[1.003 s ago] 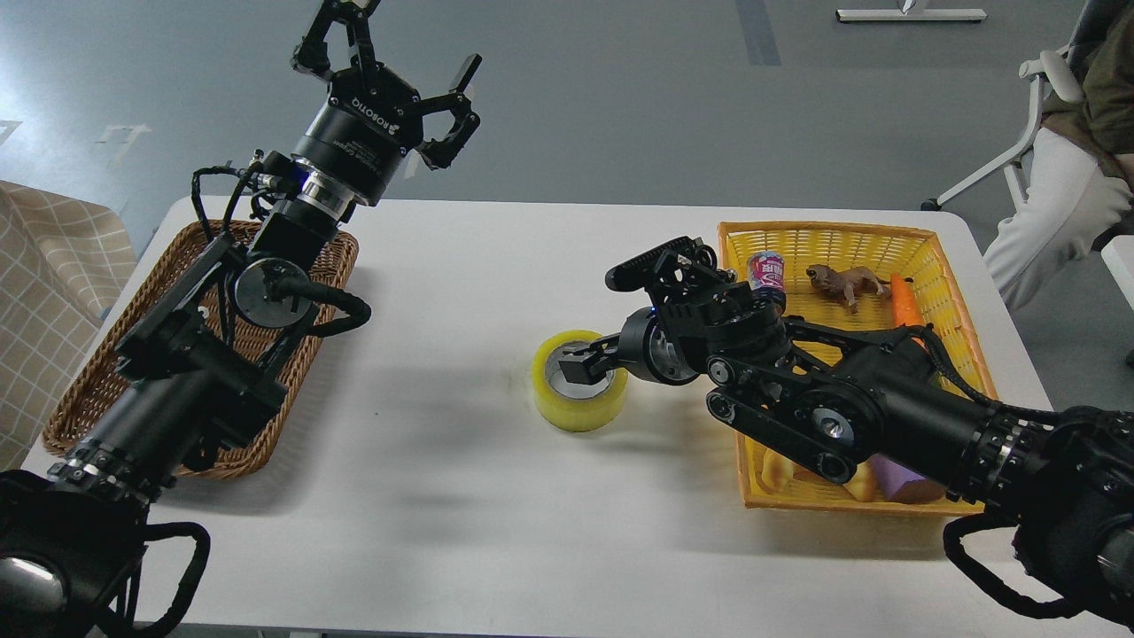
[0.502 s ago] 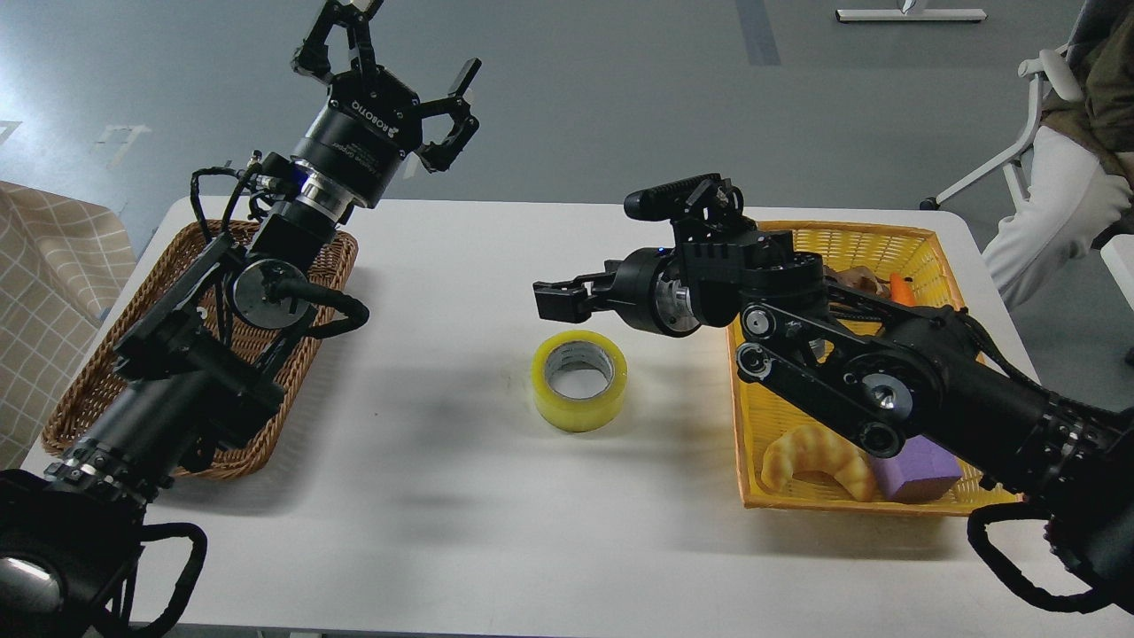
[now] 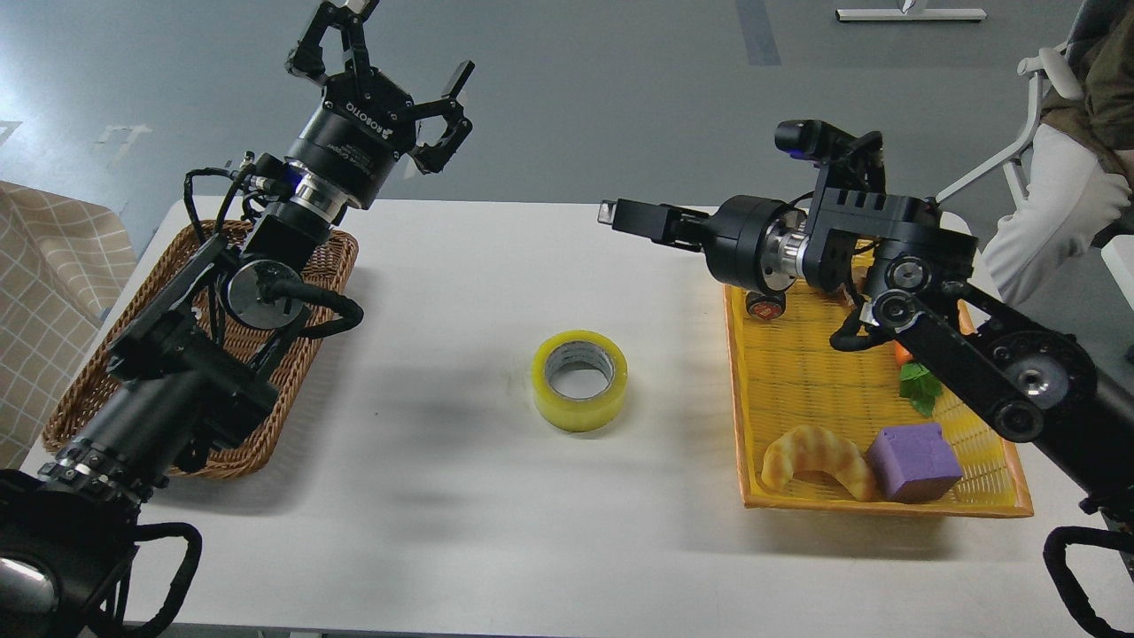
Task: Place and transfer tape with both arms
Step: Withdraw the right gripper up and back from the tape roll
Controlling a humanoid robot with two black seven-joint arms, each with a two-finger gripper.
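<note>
The tape, a yellow roll with a grey core, lies flat on the white table near its middle, with nothing touching it. My right gripper points left, raised above the table behind and to the right of the tape. It holds nothing. I see it side-on, so its fingers overlap and I cannot tell their gap. My left gripper is held high over the table's far left edge, its fingers spread open and empty, well away from the tape.
A brown wicker basket sits at the left under my left arm. A yellow basket at the right holds a croissant, a purple cube and a carrot. A seated person is at the far right.
My right gripper let go of the tape, then rose and drew back to the right towards the yellow basket. The tape stayed in place. The left arm barely moved.
</note>
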